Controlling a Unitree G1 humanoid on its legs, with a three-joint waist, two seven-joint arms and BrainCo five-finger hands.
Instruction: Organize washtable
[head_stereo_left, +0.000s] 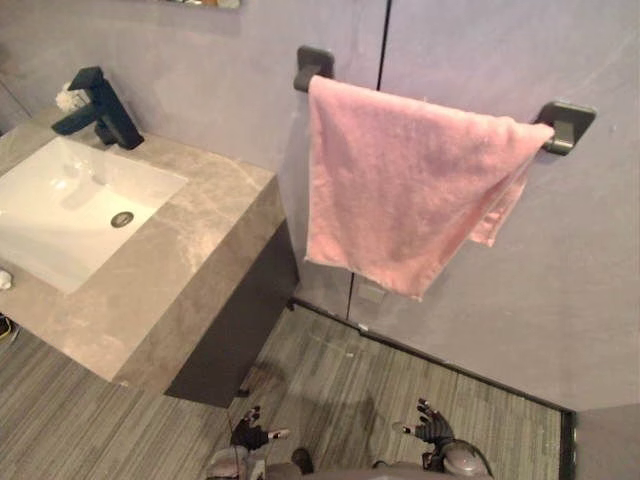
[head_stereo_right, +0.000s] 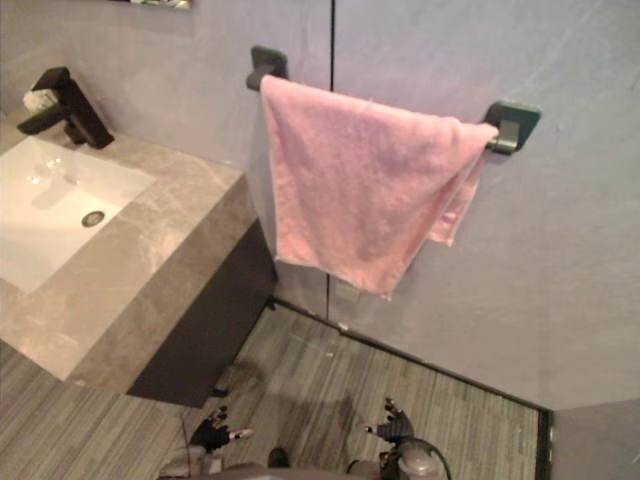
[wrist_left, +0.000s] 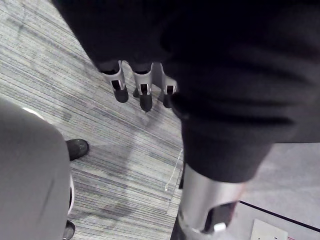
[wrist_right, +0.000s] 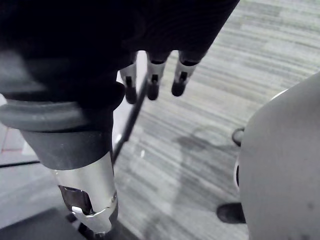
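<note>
A pink towel (head_stereo_left: 400, 195) hangs folded over a dark wall bar (head_stereo_left: 565, 125) on the grey wall, to the right of the washtable. The marble washtable (head_stereo_left: 190, 250) holds a white sink (head_stereo_left: 70, 205) with a black faucet (head_stereo_left: 105, 110). Both hands hang low over the striped floor, far below the towel. My left hand (head_stereo_left: 250, 435) is open with relaxed fingers (wrist_left: 142, 92) and holds nothing. My right hand (head_stereo_left: 432, 428) is open too, its fingers (wrist_right: 152, 82) straight and empty.
A small white object (head_stereo_left: 70, 97) sits behind the faucet. A small pale thing (head_stereo_left: 4, 280) lies at the sink's left edge. The dark cabinet (head_stereo_left: 235, 320) under the counter stands on short legs. Grey striped flooring (head_stereo_left: 330, 385) lies between cabinet and wall.
</note>
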